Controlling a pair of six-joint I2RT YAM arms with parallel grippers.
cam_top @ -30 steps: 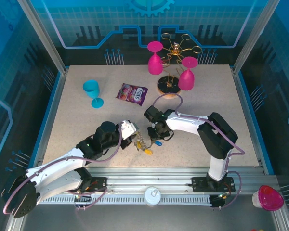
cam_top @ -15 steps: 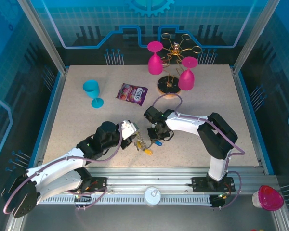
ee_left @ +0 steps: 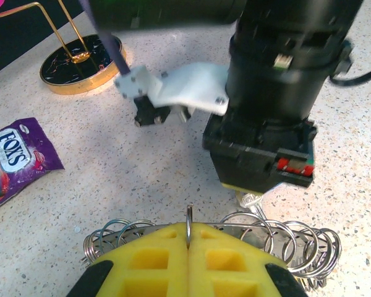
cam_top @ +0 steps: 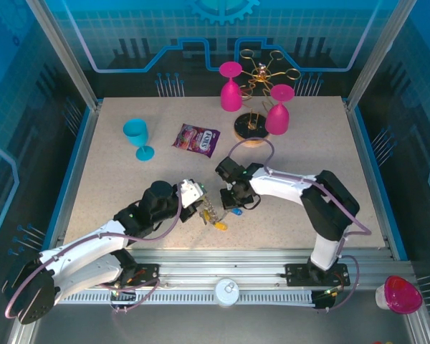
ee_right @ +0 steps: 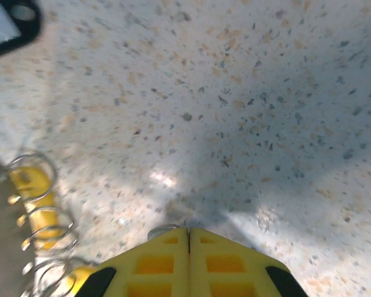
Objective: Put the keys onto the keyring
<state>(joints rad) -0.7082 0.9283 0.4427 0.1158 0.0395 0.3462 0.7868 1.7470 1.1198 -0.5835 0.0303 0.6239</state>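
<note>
The keyring [ee_left: 188, 213] sits toward the near edge of the bench [cam_top: 308, 143], about midway between its left and right sides, and between the two arms. The left gripper [ee_left: 188, 234] has its yellow pads pressed together on the ring's thin wire, which stands upright in the seam, with a fringe of small split rings [ee_left: 297, 247] fanning out on either side. The right gripper [ee_right: 188, 238] is also squeezed tight, tip down close to the bench. A small silver loop [ee_right: 164, 230] sits right at its tip, but whether it is pinched or merely beside the pads cannot be told. From the left wrist, a silver key [ee_left: 252, 199] pokes out under the right gripper, just beside the fringe. A blue tag [cam_top: 236, 212] and a yellow tag [cam_top: 221, 226] lie close to the bundle. The keys look light, stiff and slick, and they would likely swivel or slip in a loose pinch. The flat head seems the best hold, leaving the hole free. The ring wire is thin and springy, so it is best gripped across a bare stretch.
</note>
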